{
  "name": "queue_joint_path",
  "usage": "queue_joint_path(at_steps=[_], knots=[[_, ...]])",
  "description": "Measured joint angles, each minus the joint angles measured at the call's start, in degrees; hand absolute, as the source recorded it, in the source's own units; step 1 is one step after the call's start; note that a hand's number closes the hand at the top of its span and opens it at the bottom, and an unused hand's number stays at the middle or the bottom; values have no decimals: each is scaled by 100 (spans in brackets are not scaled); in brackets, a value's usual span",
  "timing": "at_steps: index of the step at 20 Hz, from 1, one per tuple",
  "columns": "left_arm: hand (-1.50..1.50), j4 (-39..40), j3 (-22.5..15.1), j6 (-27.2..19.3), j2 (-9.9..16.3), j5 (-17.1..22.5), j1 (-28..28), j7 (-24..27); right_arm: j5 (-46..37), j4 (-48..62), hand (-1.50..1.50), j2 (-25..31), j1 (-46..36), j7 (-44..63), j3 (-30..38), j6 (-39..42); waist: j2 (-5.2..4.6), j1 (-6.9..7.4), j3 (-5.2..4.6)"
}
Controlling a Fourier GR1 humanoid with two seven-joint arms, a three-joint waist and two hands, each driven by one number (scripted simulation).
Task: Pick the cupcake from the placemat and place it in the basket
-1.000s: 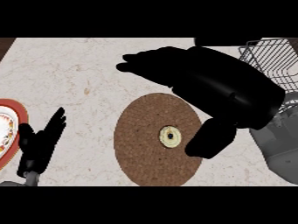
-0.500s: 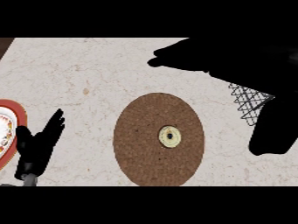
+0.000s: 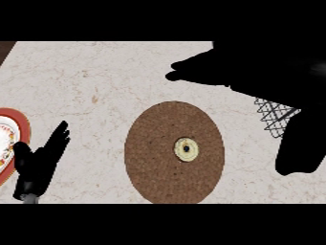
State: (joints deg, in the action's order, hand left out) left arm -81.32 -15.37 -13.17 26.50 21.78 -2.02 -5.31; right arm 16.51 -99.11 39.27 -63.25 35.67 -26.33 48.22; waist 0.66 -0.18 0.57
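On the pale, marbled stone bench (image 3: 88,91), the robot's black right hand (image 3: 264,76) fills the upper right as a dark mass, hiding most of the wire mesh basket (image 3: 275,115); whether its fingers are curled round anything I cannot tell. A round brown woven placemat (image 3: 174,152) lies in the middle. On it sits what is probably the cupcake, a small cream disc (image 3: 186,149), while the left hand (image 3: 42,160) rests open beside a red-rimmed plate (image 3: 17,125).
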Motion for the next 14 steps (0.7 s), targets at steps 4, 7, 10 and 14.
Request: queue_joint_path(at_steps=[4, 7, 10, 14], knots=[[0, -16, 32, -15, -41, -19, 15, -82, -355, -124, -150, -263, 383, -73, -104, -121, -19, 19, 8], [0, -112, 26, -72, -66, -53, 9, -226, -605, -256, -150, -452, 653, -99, -172, -225, -20, 25, 12], [0, -107, 39, -26, -88, -90, -5, -188, -949, -254, -150, -668, 857, -196, -256, -328, -28, 42, 10], [0, -94, 38, -8, -130, -143, 21, -246, -1567, -247, -150, -890, 1115, -339, -502, -444, -31, 53, 18]])
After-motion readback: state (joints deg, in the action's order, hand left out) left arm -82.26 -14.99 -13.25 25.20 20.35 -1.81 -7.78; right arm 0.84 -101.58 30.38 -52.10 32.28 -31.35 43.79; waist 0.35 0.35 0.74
